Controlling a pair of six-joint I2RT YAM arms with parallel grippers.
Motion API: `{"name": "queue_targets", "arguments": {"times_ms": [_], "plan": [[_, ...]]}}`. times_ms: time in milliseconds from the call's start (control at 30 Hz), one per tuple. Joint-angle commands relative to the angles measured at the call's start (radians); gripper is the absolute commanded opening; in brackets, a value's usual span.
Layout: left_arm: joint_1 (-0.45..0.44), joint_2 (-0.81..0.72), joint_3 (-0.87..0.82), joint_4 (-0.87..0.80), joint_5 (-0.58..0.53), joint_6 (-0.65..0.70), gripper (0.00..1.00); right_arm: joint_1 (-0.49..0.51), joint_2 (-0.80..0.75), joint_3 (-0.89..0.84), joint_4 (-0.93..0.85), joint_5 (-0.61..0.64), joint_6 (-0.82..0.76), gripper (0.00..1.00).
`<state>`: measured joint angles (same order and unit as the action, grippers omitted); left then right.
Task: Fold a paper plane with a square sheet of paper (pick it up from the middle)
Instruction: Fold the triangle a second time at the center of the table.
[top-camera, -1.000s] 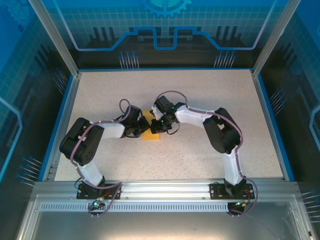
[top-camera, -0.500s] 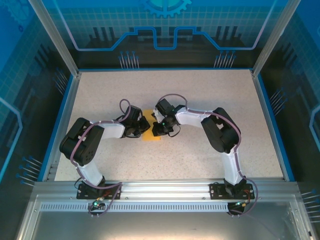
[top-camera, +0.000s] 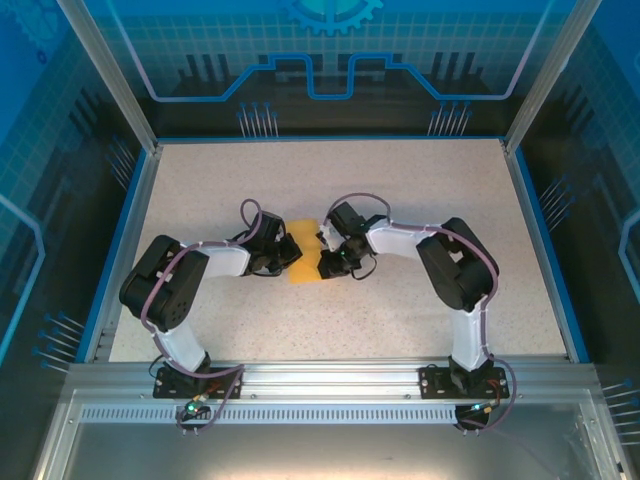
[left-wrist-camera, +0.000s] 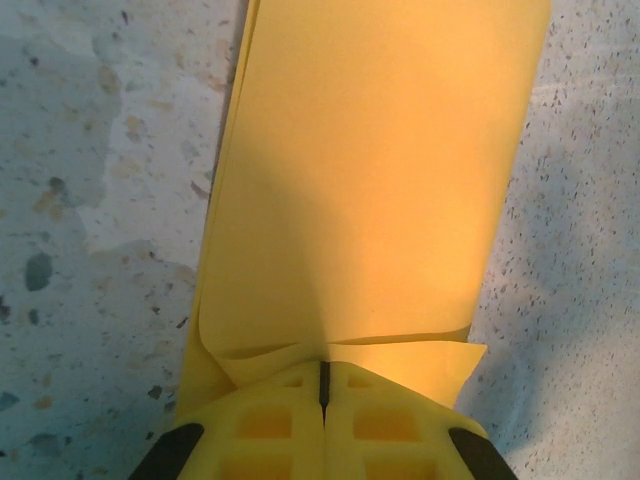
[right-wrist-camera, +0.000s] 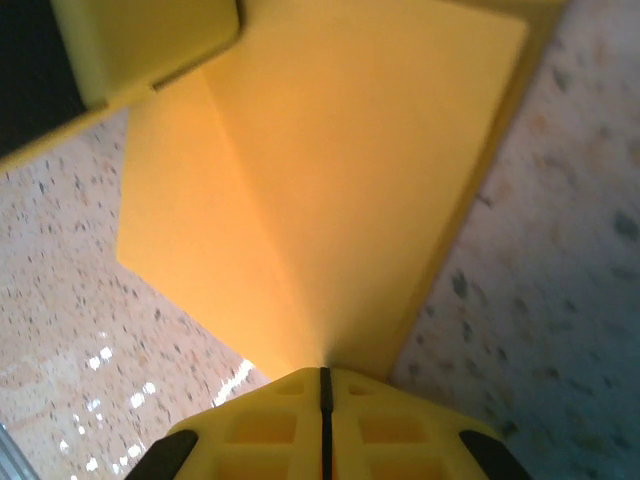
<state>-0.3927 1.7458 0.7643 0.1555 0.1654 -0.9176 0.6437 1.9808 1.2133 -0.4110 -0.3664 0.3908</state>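
Paper (top-camera: 305, 266) sits near the middle of the table (top-camera: 420, 190), a bit nearer its left edge, w/ 2 layers showing (looks folded over). The left gripper (left-wrist-camera: 322, 368) is pinched shut on one side of it & the right gripper (right-wrist-camera: 322, 374) on the other, prob. so the paper lies flat and can't slip while a crease is made. Count: 1 paper, 2 grippers, 2 arms (top-camera: 190, 275).
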Motion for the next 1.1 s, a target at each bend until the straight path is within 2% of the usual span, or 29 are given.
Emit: {"name": "queue_targets", "arguments": {"times_ms": [0, 267, 467, 633, 900, 1067], "plan": [[0.006, 0.052, -0.009, -0.107, -0.031, 0.017, 0.05, -0.04, -0.038, -0.067, -0.152, 0.008, -0.032, 0.09], [-0.017, 0.042, 0.004, -0.091, 0.023, 0.039, 0.05, -0.018, -0.154, -0.021, -0.071, -0.018, 0.0, 0.1], [-0.029, 0.047, 0.016, -0.094, 0.02, 0.038, 0.05, 0.028, -0.034, 0.096, -0.059, 0.015, 0.026, 0.1], [-0.031, 0.047, 0.019, -0.08, 0.047, 0.048, 0.06, 0.03, 0.046, 0.129, -0.059, 0.012, 0.039, 0.1], [-0.052, 0.02, 0.005, -0.056, 0.103, 0.059, 0.06, 0.023, 0.055, 0.033, -0.062, 0.013, 0.033, 0.09], [-0.062, -0.053, -0.032, 0.005, 0.136, 0.06, 0.12, 0.016, 0.0, -0.06, -0.059, 0.005, 0.04, 0.09]]}}
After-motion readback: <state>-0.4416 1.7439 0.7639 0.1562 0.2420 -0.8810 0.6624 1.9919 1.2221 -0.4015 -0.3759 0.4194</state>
